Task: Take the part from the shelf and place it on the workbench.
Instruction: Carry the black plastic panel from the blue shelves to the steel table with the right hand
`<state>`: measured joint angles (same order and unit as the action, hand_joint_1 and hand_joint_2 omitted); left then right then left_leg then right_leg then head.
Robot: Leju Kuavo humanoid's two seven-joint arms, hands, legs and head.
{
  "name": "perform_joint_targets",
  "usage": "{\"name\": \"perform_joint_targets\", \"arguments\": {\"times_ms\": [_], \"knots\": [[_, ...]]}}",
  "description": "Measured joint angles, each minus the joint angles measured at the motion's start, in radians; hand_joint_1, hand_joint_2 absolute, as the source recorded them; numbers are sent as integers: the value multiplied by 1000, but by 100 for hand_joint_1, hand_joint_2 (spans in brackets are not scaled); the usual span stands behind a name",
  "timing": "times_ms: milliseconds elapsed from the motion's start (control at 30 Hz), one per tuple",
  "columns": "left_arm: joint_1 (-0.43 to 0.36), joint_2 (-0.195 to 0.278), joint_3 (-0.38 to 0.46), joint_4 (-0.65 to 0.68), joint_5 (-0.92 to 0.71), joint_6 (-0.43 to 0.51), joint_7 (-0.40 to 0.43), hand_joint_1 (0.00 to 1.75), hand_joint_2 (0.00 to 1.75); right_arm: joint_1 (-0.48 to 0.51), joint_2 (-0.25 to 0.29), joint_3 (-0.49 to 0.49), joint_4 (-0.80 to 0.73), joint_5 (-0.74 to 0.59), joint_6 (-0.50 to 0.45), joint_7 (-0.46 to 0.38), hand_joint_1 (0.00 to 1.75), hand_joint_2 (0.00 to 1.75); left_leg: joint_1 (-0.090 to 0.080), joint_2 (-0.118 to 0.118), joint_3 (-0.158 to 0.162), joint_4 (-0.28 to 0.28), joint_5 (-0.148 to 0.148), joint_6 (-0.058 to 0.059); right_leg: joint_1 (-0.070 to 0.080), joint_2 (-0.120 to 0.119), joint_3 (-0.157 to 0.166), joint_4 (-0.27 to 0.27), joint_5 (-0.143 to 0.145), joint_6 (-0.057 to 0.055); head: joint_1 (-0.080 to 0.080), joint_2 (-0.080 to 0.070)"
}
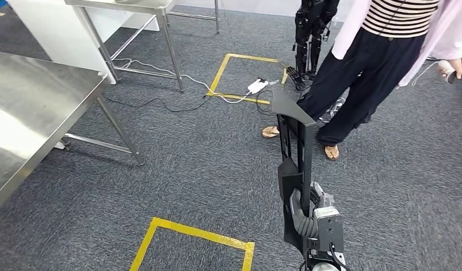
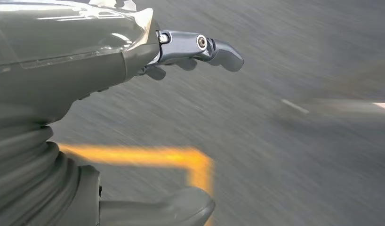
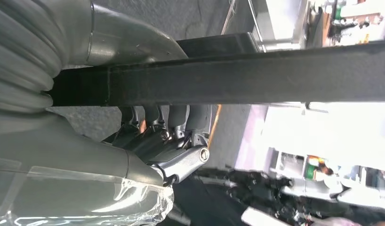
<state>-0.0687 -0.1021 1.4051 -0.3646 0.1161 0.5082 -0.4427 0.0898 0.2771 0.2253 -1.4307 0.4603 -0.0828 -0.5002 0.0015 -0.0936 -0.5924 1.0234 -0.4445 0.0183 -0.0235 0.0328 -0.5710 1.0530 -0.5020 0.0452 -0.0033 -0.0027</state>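
While the left hand (image 2: pixel 200 47) hangs loose, the right hand (image 1: pixel 303 217) grips the black part (image 1: pixel 296 147).

We see a black part (image 1: pixel 296 147) against a grey carpet (image 1: pixel 206 169) marked with yellow tape squares (image 1: pixel 195 231). The table (image 1: pixel 31 107) is silver steel. A person's top (image 1: pixel 401 14) is striped black and white.

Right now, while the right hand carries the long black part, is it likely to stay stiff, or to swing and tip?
The black part looks stiff: its long bars run straight, with no sag. It may be top-heavy, because the right hand grips it near its lower end and most of its length rises above. It could tip on the steel workbench if stood upright; laying it flat seems safer.
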Motion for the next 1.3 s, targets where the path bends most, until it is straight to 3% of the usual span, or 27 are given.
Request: {"name": "perform_joint_targets", "arguments": {"times_ms": [100, 167, 233, 267, 300, 333, 367, 400, 467, 533, 600, 667, 733, 800, 833, 867, 933, 967, 1000, 1033, 1100, 1167, 1200, 1233, 1300], "knots": [[0, -29, -24, 58, -140, 156, 155, 0, 175, -4, 4, 0, 0, 0, 0, 4, 175, 175, 3, -9, -9, 2, 1, -13, 3, -12, 5, -9, 7, -24, -1, 0], [-1, -69, -7, 68, -346, 184, 268, 0, 175, -6, 7, 1, 0, -2, -2, 4, 175, 175, 3, 23, -25, 38, -21, -20, -1, -25, 6, -11, 10, -35, -7, 0], [-15, -118, 37, 57, -571, 190, 379, 0, 175, -8, 8, 1, 2, -7, -4, 3, 175, 175, 4, 68, -79, 147, -78, -27, 1, -44, 6, -11, 9, -42, -14, 0], [-22, -140, 58, 52, -641, 191, 413, 0, 175, -8, 8, 1, 3, -9, -6, 2, 175, 175, 5, 80, -113, 215, -107, -29, 4, -55, 5, -11, 8, -44, -15, 0], [-28, -159, 76, 49, -680, 192, 434, 0, 175, -9, 8, 1, 5, -12, -7, 1, 175, 175, 6, 86, -141, 267, -124, -29, 6, -65, 4, -11, 7, -45, -15, 0], [-31, -176, 88, 48, -694, 192, 444, 0, 175, -9, 8, 1, 7, -13, -8, 0, 175, 175, 6, 89, -151, 286, -123, -27, 9, -76, 4, -11, 7, -46, -15, 0], [-32, -189, 98, 47, -694, 192, 448, 0, 175, -10, 8, 1, 9, -13, -9, -1, 175, 175, 6, 91, -141, 266, -104, -23, 11, -85, 5, -11, 6, -46, -15, 0], [-33, -198, 106, 46, -693, 193, 450, 0, 175, -11, 8, 1, 9, -13, -9, -1, 175, 175, 4, 98, -112, 211, -72, -17, 13, -93, 7, -11, 5, -47, -15, 0], [-38, -209, 118, 43, -693, 194, 451, 0, 175, -15, 10, 2, 10, -14, -10, -2, 175, 175, -9, 138, -40, 75, -21, 2, 18, -110, 10, -12, 3, -47, -14, 0], [-46, -216, 124, 38, -695, 195, 451, 0, 175, -19, 11, 3, 10, -15, -10, -3, 175, 175, -22, 162, -10, 11, -9, 15, 19, -127, 12, -14, 0, -44, -15, 0], [-48, -220, 128, 35, -698, 195, 451, 0, 175, -20, 12, 4, 10, -15, -11, -4, 175, 175, -25, 143, -6, 1, -6, 24, 20, -144, 17, -19, -1, -38, -16, 0], [-50, -222, 135, 37, -695, 196, 439, 0, 175, -23, 13, 6, 11, -18, -15, -8, 175, 175, -19, 123, 9, -22, 7, 31, 21, -115, 13, 1, -12, -33, -15, 0], [-55, -220, 140, 50, -681, 195, 406, 0, 175, -27, 10, 7, 13, -20, -23, -16, 175, 175, -11, 102, 17, -38, 20, 36, 18, -61, -30, 91, -52, -35, -11, 0], [-59, -214, 141, 71, -669, 189, 369, 0, 175, -28, 4, 7, 14, -14, -37, -28, 175, 175, -9, 76, 16, -37, 23, 40, 12, -40, -92, 209, -92, -34, -8, 0], [-60, -209, 141, 81, -666, 183, 355, 0, 175, -29, 1, 7, 14, -5, -47, -33, 175, 175, -8, 61, 16, -36, 23, 38, 8, -38, -109, 235, -94, -27, -8, 0], [-60, -205, 141, 89, -663, 176, 345, 0, 175, -32, 0, 7, 13, 9, -59, -36, 175, 175, -5, 47, 16, -35, 23, 36, 3, -37, -108, 223, -79, -15, -8, 0], [-59, -193, 141, 101, -664, 158, 332, 0, 175, -55, -4, 7, 5, 59, -93, -27, 175, 175, 1, 22, 13, -23, 18, 24, -10, -21, -60, 105, -21, 14, -7, 0], [-59, -186, 140, 106, -671, 149, 333, 0, 175, -77, -6, 7, -3, 93, -113, -14, 175, 175, 2, 12, 6, -12, 12, 15, -15, -9, -35, 47, 2, 21, -5, 0], [-59, -177, 138, 110, -684, 138, 339, 0, 175, -103, -9, 6, -13, 128, -133, 6, 175, 175, 1, 6, -1, -2, 8, 7, -17, 1, -19, 11, 16, 19, -5, 0], [-57, -170, 134, 114, -701, 123, 348, 0, 175, -133, -13, 4, -26, 161, -151, 30, 175, 175, 1, 2, -9, 5, 5, 0, -16, 7, -15, -2, 20, 11, -5, 0], [-52, -154, 120, 119, -736, 84, 366, 0, 175, -191, -23, -5, -51, 218, -180, 88, 175, 175, 4, -5, -17, 7, 6, -7, -12, -3, -19, 0, 24, -10, -9, 0], [-46, -139, 101, 122, -764, 29, 377, 0, 175, -259, -37, -20, -72, 264, -194, 154, 175, 175, 8, 16, -28, 31, -8, -12, -12, -14, -19, -1, 27, -22, -12, 0], [-44, -132, 90, 124, -776, -2, 381, 0, 175, -295, -46, -30, -79, 284, -196, 187, 175, 175, 9, 36, -43, 64, -28, -15, -12, -21, -19, -2, 29, -26, -15, 0], [-43, -123, 78, 126, -788, -36, 385, 0, 175, -337, -59, -41, -85, 304, -196, 222, 175, 175, 9, 59, -72, 121, -58, -19, -9, -29, -20, -2, 29, -29, -17, 0], [-42, -105, 55, 129, -807, -94, 397, 0, 175, -420, -87, -65, -89, 337, -188, 287, 175, 175, 9, 84, -140, 252, -113, -21, -2, -48, -24, -2, 29, -33, -20, 0]]}}
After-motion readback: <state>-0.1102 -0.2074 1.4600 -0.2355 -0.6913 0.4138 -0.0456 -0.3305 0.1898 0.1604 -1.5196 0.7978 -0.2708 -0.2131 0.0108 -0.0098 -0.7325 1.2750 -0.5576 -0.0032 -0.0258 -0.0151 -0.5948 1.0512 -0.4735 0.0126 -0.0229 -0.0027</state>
